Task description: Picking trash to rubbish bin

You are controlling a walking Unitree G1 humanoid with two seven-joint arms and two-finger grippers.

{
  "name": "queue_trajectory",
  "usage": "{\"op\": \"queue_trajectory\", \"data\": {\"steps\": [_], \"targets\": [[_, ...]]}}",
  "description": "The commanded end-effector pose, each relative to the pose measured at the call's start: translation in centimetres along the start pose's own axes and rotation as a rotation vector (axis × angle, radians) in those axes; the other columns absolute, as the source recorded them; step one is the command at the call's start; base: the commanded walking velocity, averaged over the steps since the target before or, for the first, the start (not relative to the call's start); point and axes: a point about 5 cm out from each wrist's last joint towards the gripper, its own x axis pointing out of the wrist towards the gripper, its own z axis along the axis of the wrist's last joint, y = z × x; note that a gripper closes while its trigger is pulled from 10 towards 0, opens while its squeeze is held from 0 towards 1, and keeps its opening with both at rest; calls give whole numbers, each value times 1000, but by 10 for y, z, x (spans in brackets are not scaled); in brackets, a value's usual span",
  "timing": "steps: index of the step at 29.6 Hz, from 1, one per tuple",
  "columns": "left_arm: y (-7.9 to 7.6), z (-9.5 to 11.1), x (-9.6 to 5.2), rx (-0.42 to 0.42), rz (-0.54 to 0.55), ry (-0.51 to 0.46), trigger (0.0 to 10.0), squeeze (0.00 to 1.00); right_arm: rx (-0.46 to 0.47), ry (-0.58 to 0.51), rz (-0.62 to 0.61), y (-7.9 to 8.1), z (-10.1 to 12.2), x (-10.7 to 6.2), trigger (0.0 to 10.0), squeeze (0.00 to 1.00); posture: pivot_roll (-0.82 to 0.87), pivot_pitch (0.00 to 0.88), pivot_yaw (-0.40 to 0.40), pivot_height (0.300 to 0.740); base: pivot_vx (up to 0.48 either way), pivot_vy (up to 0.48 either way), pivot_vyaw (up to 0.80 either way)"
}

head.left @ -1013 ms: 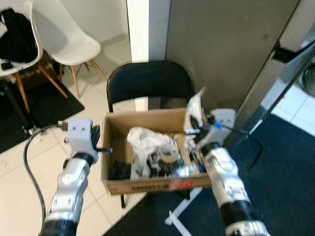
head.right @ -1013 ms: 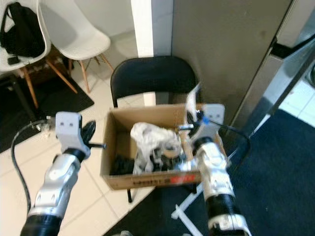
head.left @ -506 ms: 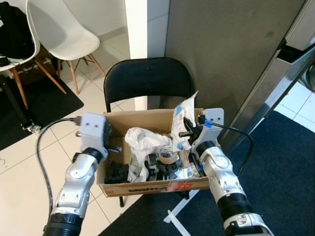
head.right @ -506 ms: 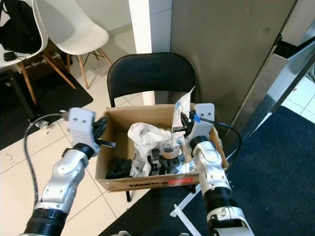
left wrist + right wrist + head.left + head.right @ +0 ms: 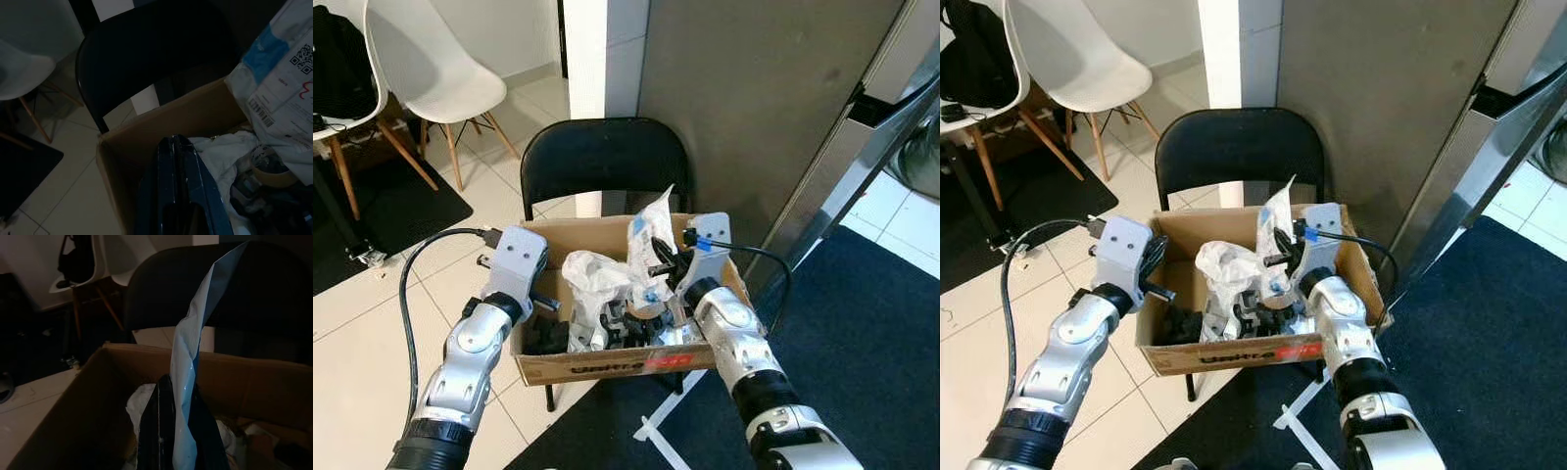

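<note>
Holding a white plastic mailer bag (image 5: 651,235) upright above the cardboard box (image 5: 607,367), the right gripper (image 5: 668,266) is clamped on its right edge. Thin, limp and light; grip a gathered fold. Left gripper (image 5: 180,161), fingers together, empty, hovers at the box's left wall.

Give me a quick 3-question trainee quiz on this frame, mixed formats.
1. True or false: the right pincer is shut on the plastic mailer bag.
2. The cardboard box rests on: A) the white chair, B) the black folding chair, C) the floor.
3. Fill in: the left pincer sits at the box's ____ wall, on the robot's own side naming.

Key: 1 true; 2 B; 3 left.
</note>
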Motion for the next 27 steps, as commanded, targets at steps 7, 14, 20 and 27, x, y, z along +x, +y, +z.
{"op": "queue_trajectory", "data": {"steps": [7,14,20,27], "targets": [[-4,-11,-6,22,-68,47,10000,0,5,24,53,8,-6,6,10000,0,53,198,-17,740,0,0,0],[-4,-10,-10,52,-122,53,10000,0,17,31,83,19,-3,18,10000,0,59,203,-27,740,0,0,0],[-5,-6,-11,52,-139,39,10000,0,14,38,79,20,-1,22,10000,0,69,199,-39,740,0,0,0],[-8,-6,-13,52,-150,39,10000,0,6,35,74,19,-1,24,10000,0,73,193,-45,740,0,0,0]]}}
